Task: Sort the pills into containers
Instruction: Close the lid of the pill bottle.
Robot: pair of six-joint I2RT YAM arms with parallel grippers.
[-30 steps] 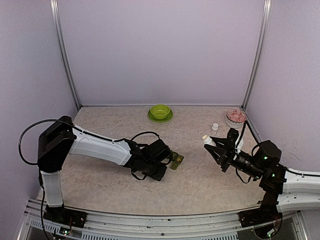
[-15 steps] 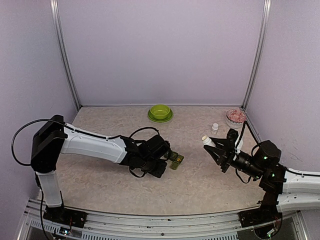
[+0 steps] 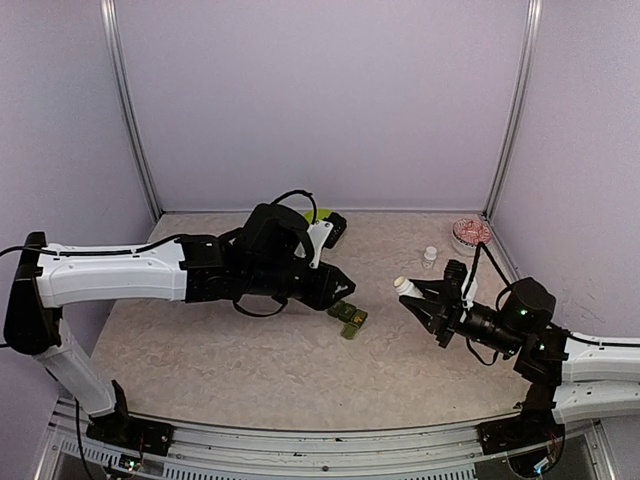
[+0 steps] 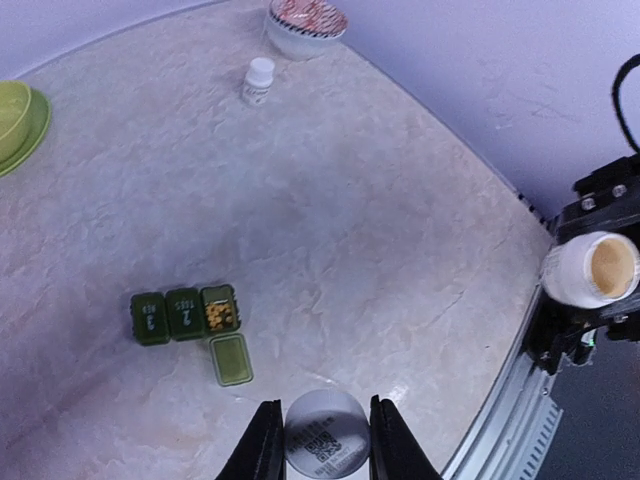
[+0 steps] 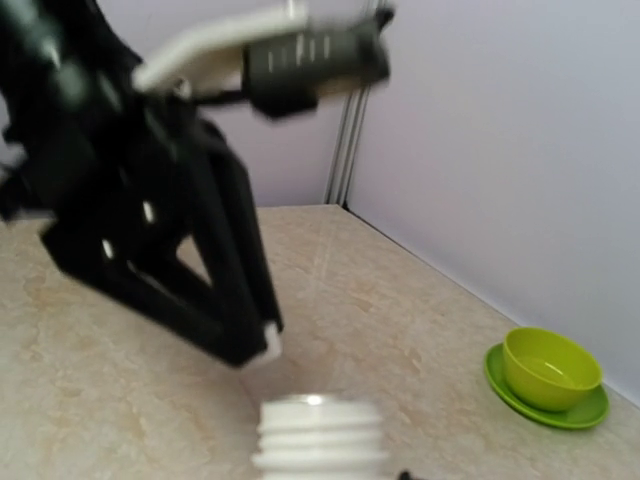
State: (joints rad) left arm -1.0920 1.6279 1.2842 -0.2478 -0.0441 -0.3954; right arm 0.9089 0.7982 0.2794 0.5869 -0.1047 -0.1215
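As the pill box [image 3: 347, 318] rests centrally, table [image 3: 220, 370] edges stand well apart.

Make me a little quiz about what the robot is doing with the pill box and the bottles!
1. True or false: all three compartments of the pill box are shut.
2. What does the left hand hold? A) a white cap B) a spoon C) a sponge
3. Fill in: the right hand holds an open white ____.
Key: 1 false, one end lid is open, with pills inside. 2 A. 3 bottle.
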